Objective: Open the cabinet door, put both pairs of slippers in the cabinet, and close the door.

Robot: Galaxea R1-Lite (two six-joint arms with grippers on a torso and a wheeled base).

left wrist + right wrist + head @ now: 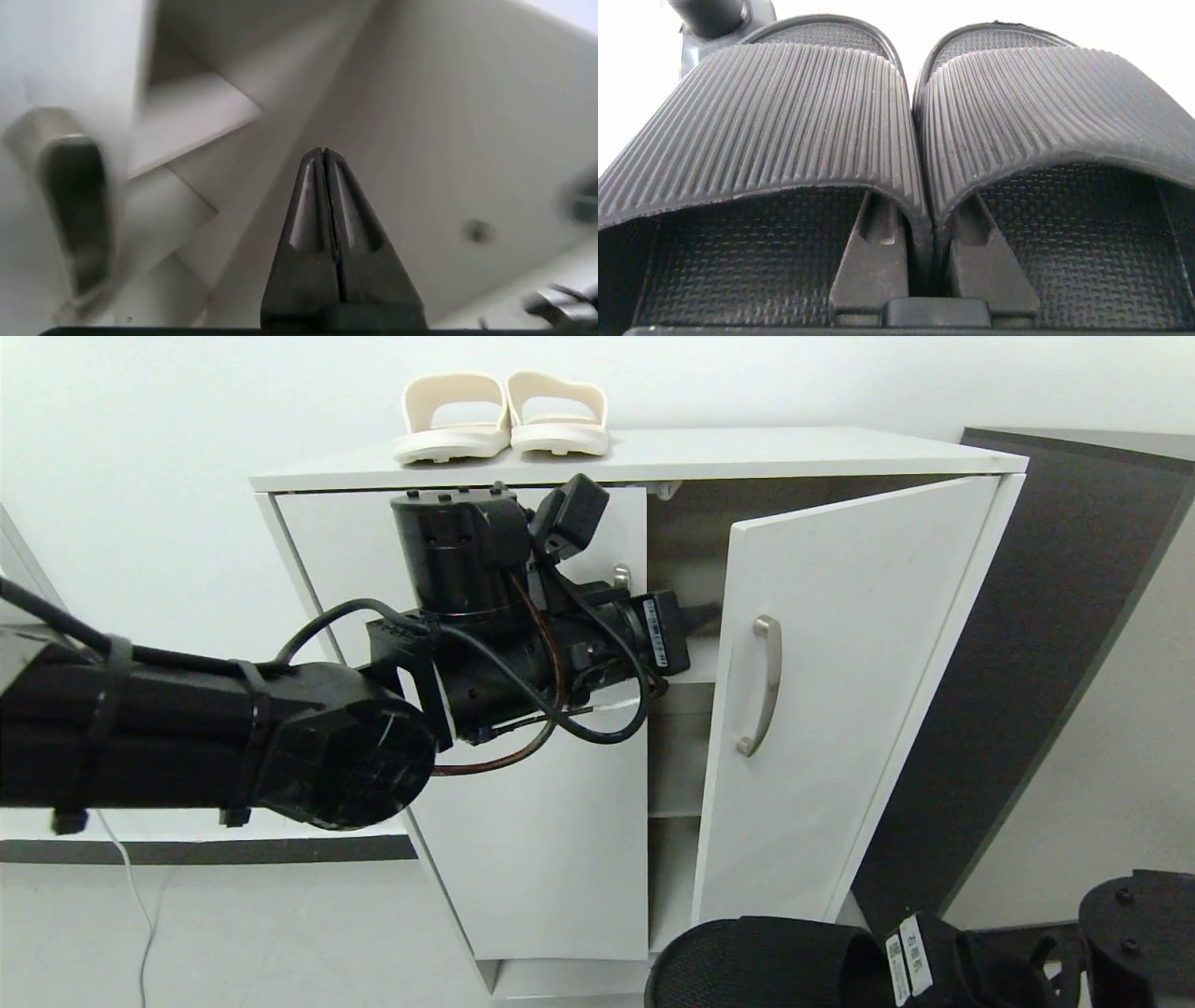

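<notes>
My left gripper (324, 154), pressed together, sits beside the open cabinet door (840, 691); my right gripper (920, 219) pinches the black slippers (813, 112); labels (907, 957) unreadable.

wall (140, 429): white | skirting (187, 849): dark band | floor (280, 933): pale grey | panel (1074, 616): dark grey, right

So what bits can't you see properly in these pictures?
- Shelves inside the cabinet: head view, mostly hidden by the left arm and the half-open right door.
- The black slippers: head view, cut off by the bottom edge.
- A door handle: left wrist view, blurred; which door's, I cannot tell.
- Tips of the right jaws: right wrist view, tucked under the slipper straps.
</notes>
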